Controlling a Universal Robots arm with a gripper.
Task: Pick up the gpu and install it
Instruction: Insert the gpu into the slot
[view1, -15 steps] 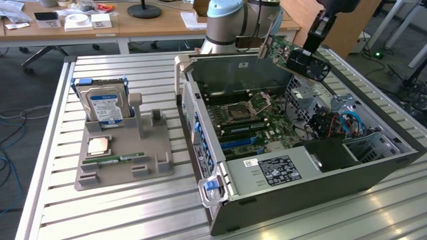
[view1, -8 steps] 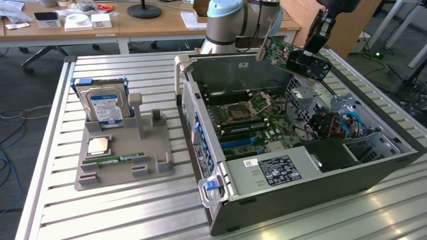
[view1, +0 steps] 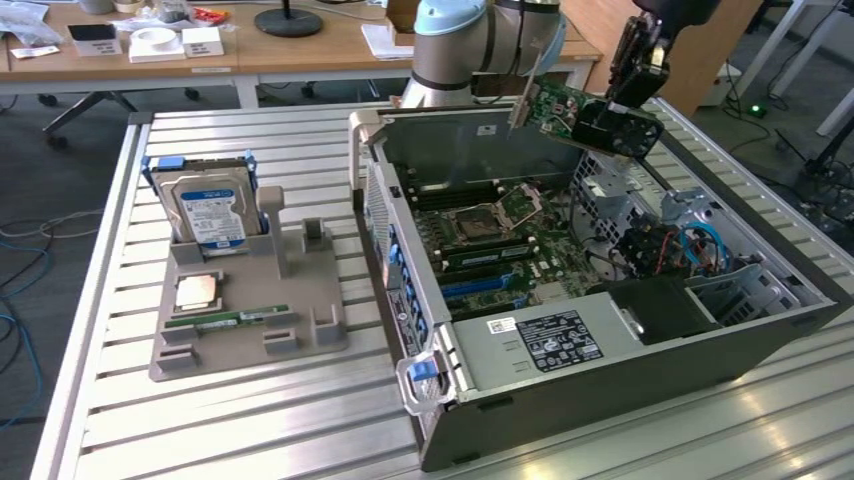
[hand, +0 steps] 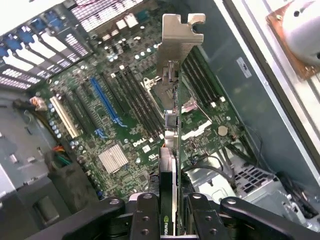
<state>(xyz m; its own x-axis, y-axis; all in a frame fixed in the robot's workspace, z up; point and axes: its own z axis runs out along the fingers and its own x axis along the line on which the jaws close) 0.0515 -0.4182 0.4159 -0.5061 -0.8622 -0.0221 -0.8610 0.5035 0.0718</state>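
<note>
Gpu (view1: 558, 105) hangs tilted in the upper right of the exterior frame, above the open computer case (view1: 601, 385) and clear of the motherboard (view1: 501, 240). I see my claw (view1: 614, 108) clamped on the card. At the left of the frame, a hard drive (view1: 207, 205) stands upright in a grey holder (view1: 254, 330) on the bench (view1: 267, 430).

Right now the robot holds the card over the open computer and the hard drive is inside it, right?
No: the exterior view shows the hard drive in the gray holder beside the computer. The gripper does hold the gpu over it.
</note>
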